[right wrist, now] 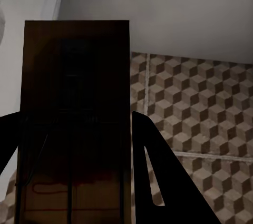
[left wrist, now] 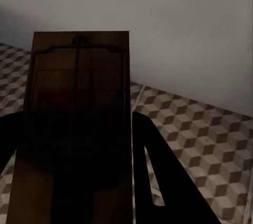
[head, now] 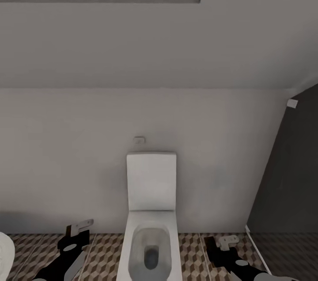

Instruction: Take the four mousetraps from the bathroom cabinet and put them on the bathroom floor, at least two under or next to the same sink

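Facing white toilet [head: 150, 232] against pale wall. Left gripper [left wrist: 74, 145] clamped on flat brown wooden mousetrap with dark wire parts [left wrist: 74, 124], board sticking out past fingertips. Right gripper [right wrist: 74, 145] clamped on second brown wooden mousetrap [right wrist: 74, 113], same pose. Below both grippers: cube-patterned brown, beige and white tiled floor [left wrist: 205, 134].

I can read no text, label, brand, number or sign from here: none on the toilet [head: 151, 223], the wall [head: 66, 148], the bathroom floor [left wrist: 205, 134] or either mousetrap [left wrist: 74, 124] board.
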